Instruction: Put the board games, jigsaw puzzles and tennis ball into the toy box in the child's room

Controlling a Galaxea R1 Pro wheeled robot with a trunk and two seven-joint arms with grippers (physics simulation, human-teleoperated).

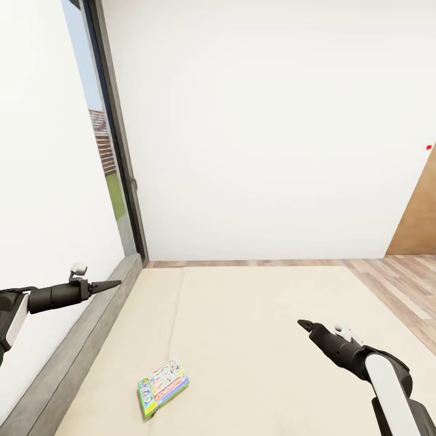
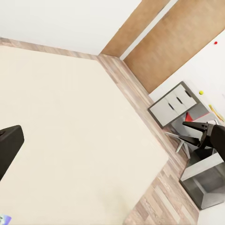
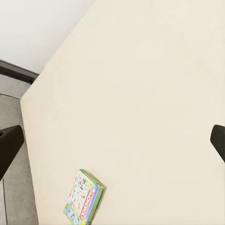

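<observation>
game: one board game (image 1: 163,386) flat on the bed, green edge, colourful lid; near the bed's left side, close to the grey ledge. Also seen from the right wrist cam (image 3: 84,197), lying alone on the sheet.
game vs fingers: not touched by either arm. Lies between the two grippers in head view, nearer the camera than both; closer to the left side.
left gripper: (image 1: 111,283) held out over the ledge, well above & apart from the game. Fingers are wide apart, nothing held.
right gripper: (image 1: 304,325) over the bed's right half, well apart from the game. Head view shows tips close together; wrist cam shows dark fingers (image 3: 9,147) at both frame edges, wide apart, w/ nothing between. Can't tell how far open.
bed: (image 1: 254,339) plain cream sheet, flat, takes up most of the lower view.
ledge: (image 1: 72,357) grey, runs along the bed's left side under the window.
window: (image 1: 106,151) tall, dark frame, brick & grass outside.
room: white wall (image 1: 260,121) ahead, wood floor (image 1: 399,284) right of the bed, brown wood panel (image 1: 418,218) at far right.
left wrist cam: grey drawer unit (image 2: 176,103) past the bed's edge; right gripper (image 2: 191,132) shows there too.
</observation>
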